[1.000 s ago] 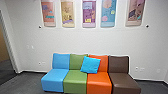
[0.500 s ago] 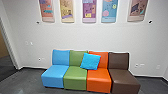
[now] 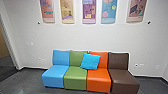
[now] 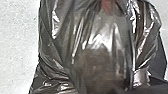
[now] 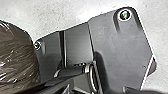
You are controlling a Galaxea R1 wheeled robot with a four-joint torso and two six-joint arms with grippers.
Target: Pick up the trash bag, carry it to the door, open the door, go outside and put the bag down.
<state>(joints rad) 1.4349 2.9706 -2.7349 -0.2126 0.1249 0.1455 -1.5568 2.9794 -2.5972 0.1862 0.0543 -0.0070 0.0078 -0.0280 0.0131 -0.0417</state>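
Note:
The dark, shiny trash bag (image 4: pixel 100 55) looms large in the left wrist view, its plastic gathered in folds around a small reddish patch. I cannot make out whether my left gripper is shut on it. In the right wrist view the bulging side of the trash bag (image 5: pixel 16 55) stands beside the robot's own dark base plate.
A row of blue, green, orange and brown seats (image 3: pixel 75 77) with a blue cushion (image 3: pixel 90 61) stands against the white wall (image 3: pixel 87 37). Colourful panels (image 3: pixel 89 12) hang above. At the far left is a door frame (image 3: pixel 10 42) beside an opening.
The head view tilted down, then slightly back up, so the seats and panels sit a little higher than in the earliest picture. The seats and cushion have stayed in place.

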